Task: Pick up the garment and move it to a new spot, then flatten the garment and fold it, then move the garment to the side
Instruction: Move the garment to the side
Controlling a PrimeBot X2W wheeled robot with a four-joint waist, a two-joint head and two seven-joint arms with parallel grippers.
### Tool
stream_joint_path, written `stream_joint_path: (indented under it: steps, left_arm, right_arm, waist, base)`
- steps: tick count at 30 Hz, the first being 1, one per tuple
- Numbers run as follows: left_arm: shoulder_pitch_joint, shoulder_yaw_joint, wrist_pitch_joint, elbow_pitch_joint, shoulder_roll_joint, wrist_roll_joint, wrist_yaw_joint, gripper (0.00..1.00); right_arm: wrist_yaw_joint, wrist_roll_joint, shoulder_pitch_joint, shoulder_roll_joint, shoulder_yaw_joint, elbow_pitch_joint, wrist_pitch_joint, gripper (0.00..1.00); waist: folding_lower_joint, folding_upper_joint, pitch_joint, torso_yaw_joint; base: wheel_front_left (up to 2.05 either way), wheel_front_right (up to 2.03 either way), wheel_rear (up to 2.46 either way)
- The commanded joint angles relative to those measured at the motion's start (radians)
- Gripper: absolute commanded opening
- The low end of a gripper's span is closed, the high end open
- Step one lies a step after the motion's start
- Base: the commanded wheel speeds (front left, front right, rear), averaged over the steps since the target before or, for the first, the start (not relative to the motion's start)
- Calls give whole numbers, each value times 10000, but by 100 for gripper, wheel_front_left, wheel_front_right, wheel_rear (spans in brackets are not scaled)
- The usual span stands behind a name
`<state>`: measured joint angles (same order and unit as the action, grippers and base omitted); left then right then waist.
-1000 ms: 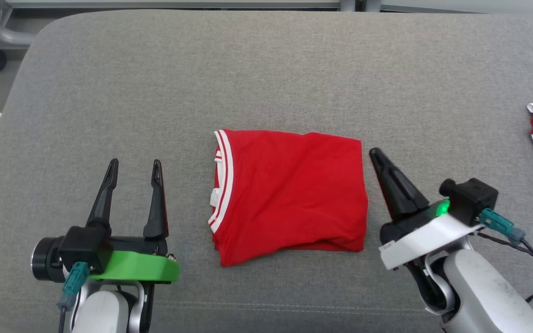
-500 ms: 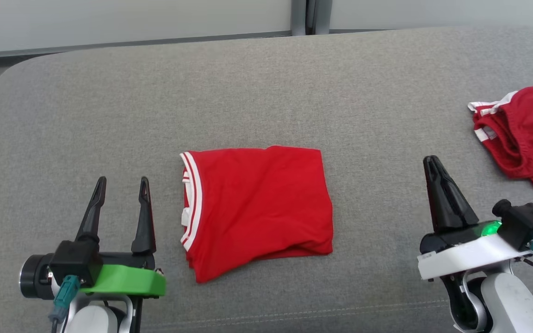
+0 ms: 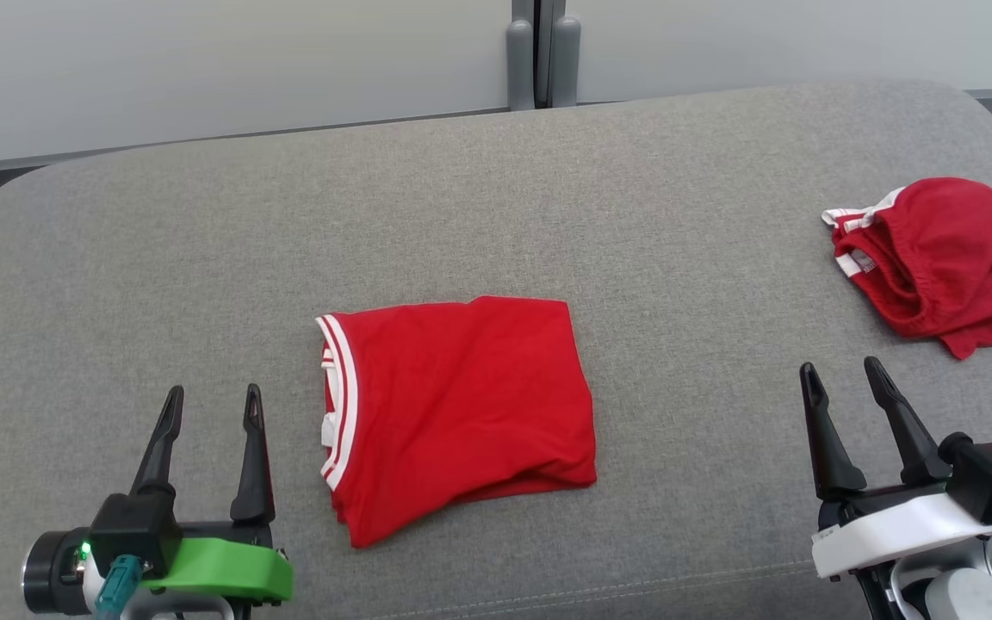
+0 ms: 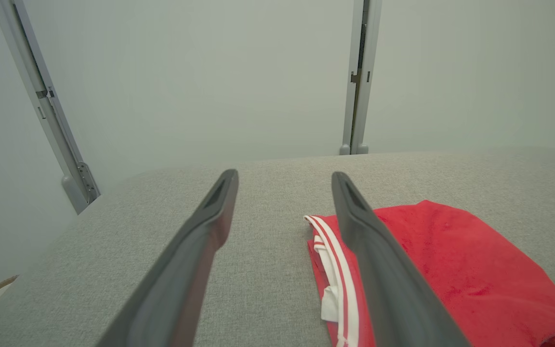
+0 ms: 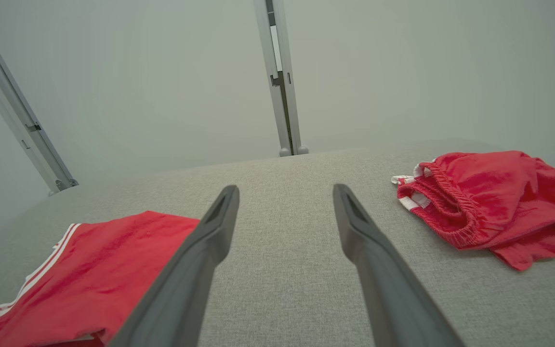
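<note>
A red garment with white stripes (image 3: pixel 457 409) lies folded into a rough rectangle in the middle of the grey cushion (image 3: pixel 548 198). It also appears at the lower right of the left wrist view (image 4: pixel 441 270) and the lower left of the right wrist view (image 5: pixel 89 274). My left gripper (image 3: pixel 212 405) stands open to the garment's left, apart from it, with nothing between its fingers. My right gripper (image 3: pixel 840 375) is open well to the garment's right, also empty.
A second red garment (image 3: pixel 935 263), crumpled and with white trim, lies near the cushion's far right edge and shows in the right wrist view (image 5: pixel 489 202). A pale wall with a grey upright post (image 3: pixel 535 52) stands behind the cushion.
The head camera has tilted up and turned right, so the whole picture shifted. My right gripper has opened from shut and drawn away to the right of the folded garment. The left gripper stays open.
</note>
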<state>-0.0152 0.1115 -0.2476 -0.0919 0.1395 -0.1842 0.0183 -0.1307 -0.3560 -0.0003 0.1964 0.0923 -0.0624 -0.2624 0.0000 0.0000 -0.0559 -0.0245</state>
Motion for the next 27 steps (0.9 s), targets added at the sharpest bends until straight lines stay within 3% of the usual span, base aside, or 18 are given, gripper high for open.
stream_joint_path:
  steps: [1,27]
  left_arm:
    - [129,-30,-12,64,60,-6,56,100]
    - [36,98,146,69,31,-340,277,100]
  right_arm:
    - [1,91,73,-35,-39,8,-14,100]
    - [1,158,165,-47,-97,6,386,100]
  waist:
    - [0,0,60,-35]
    - [0,0,-38,458]
  base:
    - [0,0,0]
    - [0,0,0]
